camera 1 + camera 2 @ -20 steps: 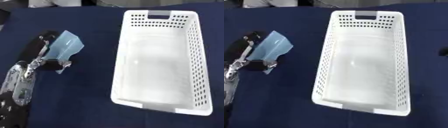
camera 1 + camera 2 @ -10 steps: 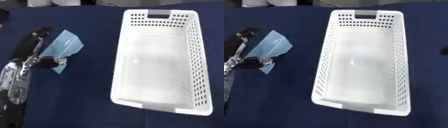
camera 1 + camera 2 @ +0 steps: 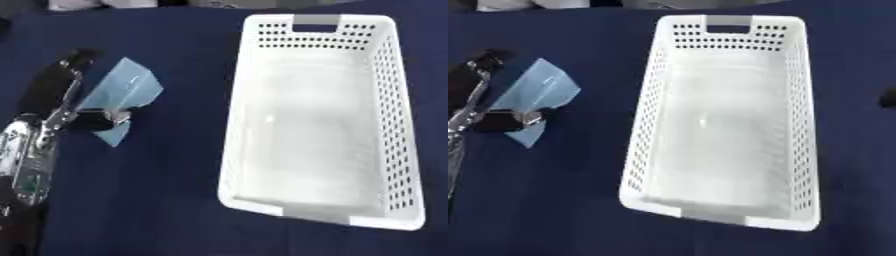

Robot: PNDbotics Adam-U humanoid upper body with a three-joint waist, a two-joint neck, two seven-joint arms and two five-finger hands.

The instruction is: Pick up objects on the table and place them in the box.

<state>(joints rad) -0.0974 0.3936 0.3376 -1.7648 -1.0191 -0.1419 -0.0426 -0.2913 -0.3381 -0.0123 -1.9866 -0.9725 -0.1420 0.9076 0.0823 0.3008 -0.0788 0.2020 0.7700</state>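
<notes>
The left hand (image 3: pixel 66 107) stands open at a thin light-blue packet (image 3: pixel 122 92), seemingly by one lower corner only, so it could slip free before reaching the white basket (image 3: pixel 389 100).

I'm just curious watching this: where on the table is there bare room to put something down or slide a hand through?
Bare blue cloth lies between the light blue packet and the white basket, and along the near edge in front of both. The basket's inside looks empty. It is crowded only at far left, where the left hand stands open at the packet.
</notes>
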